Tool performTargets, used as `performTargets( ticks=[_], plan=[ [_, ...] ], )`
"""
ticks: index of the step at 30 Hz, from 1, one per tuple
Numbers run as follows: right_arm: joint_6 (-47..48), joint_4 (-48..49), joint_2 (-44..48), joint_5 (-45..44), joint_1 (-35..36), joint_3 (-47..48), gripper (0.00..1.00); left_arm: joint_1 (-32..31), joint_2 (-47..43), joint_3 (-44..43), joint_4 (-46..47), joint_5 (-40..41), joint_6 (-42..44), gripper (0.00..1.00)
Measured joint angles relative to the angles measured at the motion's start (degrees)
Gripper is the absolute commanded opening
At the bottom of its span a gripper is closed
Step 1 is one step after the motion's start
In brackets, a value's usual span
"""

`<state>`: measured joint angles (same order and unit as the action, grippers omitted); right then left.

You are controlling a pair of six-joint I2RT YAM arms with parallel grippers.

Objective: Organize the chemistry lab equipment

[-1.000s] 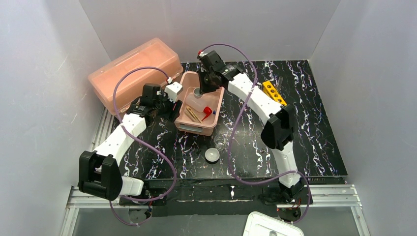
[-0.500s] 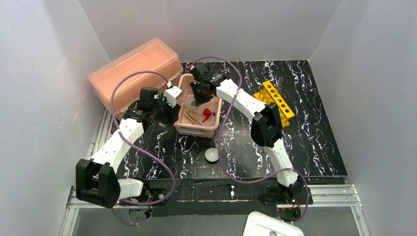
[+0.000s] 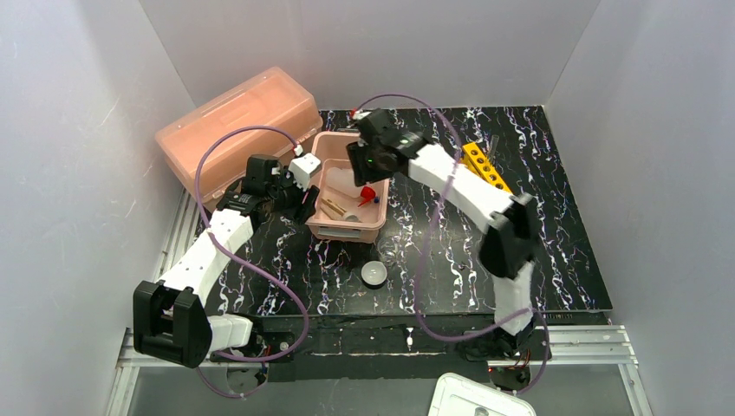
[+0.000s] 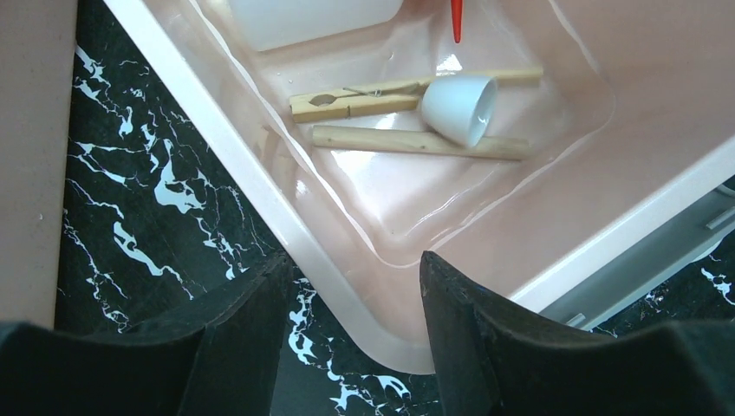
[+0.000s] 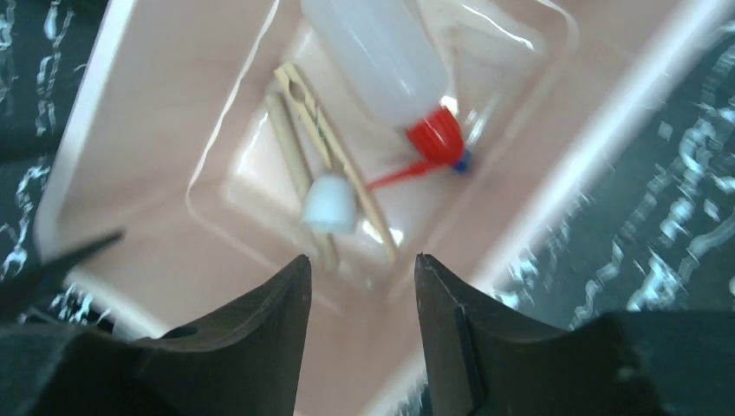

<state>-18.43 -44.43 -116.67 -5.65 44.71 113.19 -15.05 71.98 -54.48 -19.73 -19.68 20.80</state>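
Hovering above the pink tub (image 5: 147, 113) with the right tool (image 5: 355, 277), fingers half open and nothing between them. Straddling the tub's near-left corner with the left tool (image 4: 357, 286), one finger on either side of the rim; impossible to tell whether pinching it or merely spread. Inside the tub: white squeeze bottle (image 5: 377, 52) on its side, red spout toward two wooden sticks (image 4: 416, 141), small white cup (image 4: 459, 106) tipped over on those sticks. Out on the bench (image 3: 563, 234): white dish (image 3: 374, 275) near the tub's front, yellow rack (image 3: 484, 166) well off to the right.
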Motion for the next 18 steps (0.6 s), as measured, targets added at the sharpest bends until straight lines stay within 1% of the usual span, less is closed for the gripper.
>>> performTargets(
  ticks=[5, 6, 9, 12, 14, 18],
  plan=[
    [-0.1, 4.5, 23.7, -1.1, 0.0, -17.8, 0.55, 0.0, -0.1, 0.0, -0.1, 0.1, 0.1, 0.54],
    [-0.3, 5.5, 27.7, -1.1, 0.0, -20.9, 0.55, 0.0, -0.1, 0.0, -0.1, 0.1, 0.1, 0.54],
    [-1.5, 9.5, 39.2, -0.9, 0.0, -34.1, 0.54, 0.0, -0.1, 0.0, 0.0, 0.2, 0.2, 0.55],
    [-3.9, 10.3, 42.9, -0.3, 0.0, -44.5, 0.53, 0.0, -0.1, 0.0, -0.1, 0.4, 0.2, 0.54],
    [-5.9, 11.0, 41.6, 0.2, 0.0, -50.2, 0.53, 0.0, -0.1, 0.0, -0.3, 0.4, 0.2, 0.54],
    [-9.6, 11.5, 39.9, 1.5, 0.0, -56.4, 0.53, 0.0, -0.1, -0.2, -1.0, 0.5, 0.2, 0.55]
  ],
)
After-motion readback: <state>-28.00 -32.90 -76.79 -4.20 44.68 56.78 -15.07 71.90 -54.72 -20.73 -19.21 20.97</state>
